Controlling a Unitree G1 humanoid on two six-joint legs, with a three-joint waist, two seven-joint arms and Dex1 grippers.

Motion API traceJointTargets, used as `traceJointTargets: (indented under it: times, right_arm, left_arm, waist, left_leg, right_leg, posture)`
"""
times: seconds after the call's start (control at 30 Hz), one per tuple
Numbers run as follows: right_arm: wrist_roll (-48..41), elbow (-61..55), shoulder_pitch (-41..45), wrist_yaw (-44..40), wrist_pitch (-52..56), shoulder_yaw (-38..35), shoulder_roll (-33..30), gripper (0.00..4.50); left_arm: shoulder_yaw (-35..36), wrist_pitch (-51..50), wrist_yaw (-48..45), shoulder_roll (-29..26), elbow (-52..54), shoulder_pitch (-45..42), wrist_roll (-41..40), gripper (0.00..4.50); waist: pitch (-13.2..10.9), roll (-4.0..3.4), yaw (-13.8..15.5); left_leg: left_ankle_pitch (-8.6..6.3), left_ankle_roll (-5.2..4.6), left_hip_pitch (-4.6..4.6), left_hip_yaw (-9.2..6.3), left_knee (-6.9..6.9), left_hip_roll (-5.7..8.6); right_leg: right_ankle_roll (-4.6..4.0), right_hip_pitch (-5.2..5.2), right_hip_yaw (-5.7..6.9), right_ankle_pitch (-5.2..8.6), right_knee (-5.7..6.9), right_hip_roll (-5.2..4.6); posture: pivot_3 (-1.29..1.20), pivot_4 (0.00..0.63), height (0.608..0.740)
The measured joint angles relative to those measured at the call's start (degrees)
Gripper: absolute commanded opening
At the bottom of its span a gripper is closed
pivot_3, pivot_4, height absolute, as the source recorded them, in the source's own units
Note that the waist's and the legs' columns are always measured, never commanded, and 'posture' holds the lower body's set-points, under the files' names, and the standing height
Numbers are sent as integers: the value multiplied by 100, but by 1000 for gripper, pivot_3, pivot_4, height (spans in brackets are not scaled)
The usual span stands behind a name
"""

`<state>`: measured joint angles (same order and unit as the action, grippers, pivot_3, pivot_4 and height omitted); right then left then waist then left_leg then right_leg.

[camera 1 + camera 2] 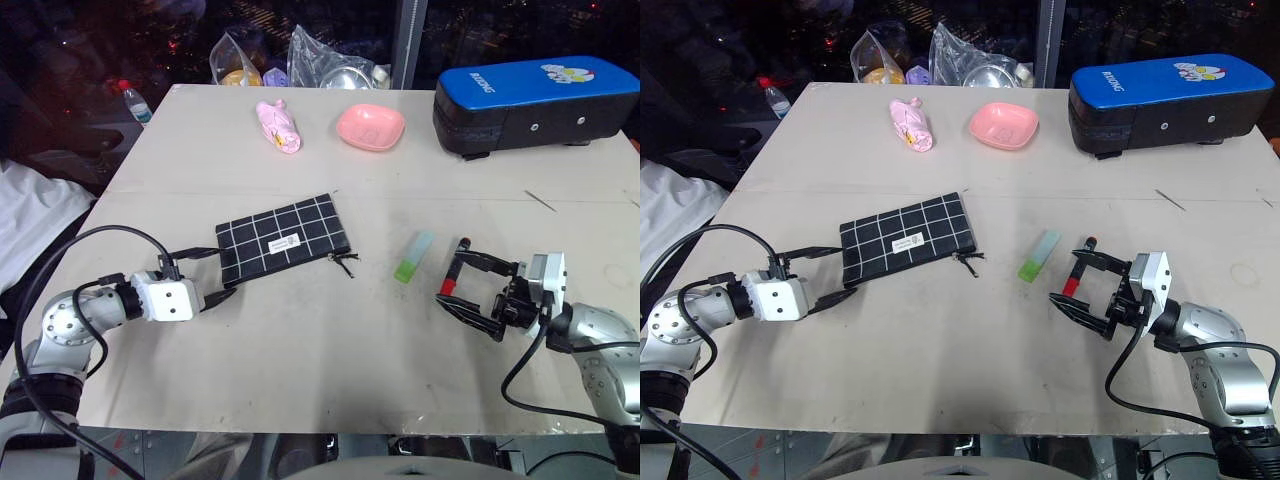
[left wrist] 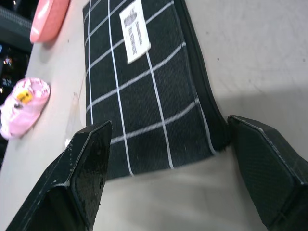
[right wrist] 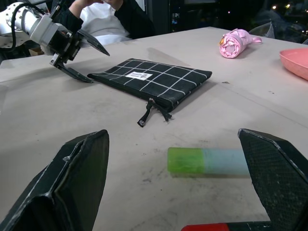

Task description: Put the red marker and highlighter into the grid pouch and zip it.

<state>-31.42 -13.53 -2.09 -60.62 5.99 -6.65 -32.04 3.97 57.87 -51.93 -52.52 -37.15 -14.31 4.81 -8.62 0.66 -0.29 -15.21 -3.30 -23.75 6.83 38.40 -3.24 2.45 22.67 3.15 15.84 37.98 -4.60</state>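
Note:
The grid pouch (image 1: 285, 240) lies flat at the table's middle, its zipper pull (image 1: 346, 261) at the right end. My left gripper (image 1: 228, 271) is open, with one finger on each side of the pouch's left end (image 2: 144, 120). The highlighter (image 1: 414, 256), green with a pale blue end, lies to the right of the pouch. Beside it lies the red marker (image 1: 453, 268), between the fingers of my open right gripper (image 1: 447, 278), which is low over the table. I cannot tell whether the fingers touch the marker.
A blue-topped black case (image 1: 535, 105) stands at the back right. A pink bowl (image 1: 370, 127) and a pink wrapped item (image 1: 278, 125) sit at the back middle. Plastic bags (image 1: 330, 60) lie at the far edge. A person (image 3: 110, 14) sits beyond the table's left side.

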Motion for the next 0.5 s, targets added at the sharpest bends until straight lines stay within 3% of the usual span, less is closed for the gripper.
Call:
traceJointTargets:
  times: [0.1, 0.27, 0.33, 0.37, 0.5]
  right_arm:
    - [3, -21, -39, 37, 0, 1, 0, 4329]
    - [2, -117, -62, 106, 0, 1, 0, 4329]
    - [2, -137, -52, 115, 3, 1, 0, 4329]
    - [1, -138, -48, 116, 5, 2, 0, 4329]
    - [1, -151, -30, 114, 12, 5, 0, 4329]
  left_arm:
    - [-174, 80, 124, 0, -125, -177, 105, 3901]
    - [-488, -76, 117, 33, -196, -245, 151, 1643]
    - [-640, -218, 47, 50, -189, -245, 122, 428]
    - [-660, -259, 35, 59, -187, -248, 114, 161]
    - [-710, -544, -34, 64, -182, -300, 54, 58]
  waist:
    - [2, -3, 31]
    - [18, -28, 113]
    - [23, -37, 134]
    - [24, -39, 137]
    - [47, -74, 123]
  left_leg:
    - [2, 2, 1, 2, 1, 0]
    - [12, 16, 6, 2, 4, -1]
    - [13, 9, 8, -2, 4, -1]
    - [15, 7, 8, -3, 4, -1]
    - [18, 5, 11, -4, 3, -1]
  right_leg:
    - [1, 0, -1, 0, 2, 3]
    - [3, -3, -2, 0, 8, 9]
    - [3, -4, 1, 0, 13, 10]
    - [3, -4, 2, 0, 14, 10]
    - [3, -6, -1, 0, 17, 14]
  posture:
    - [0, 150, 740]
    - [0, 150, 740]
    - [0, 150, 740]
    - [0, 150, 740]
    - [0, 150, 740]
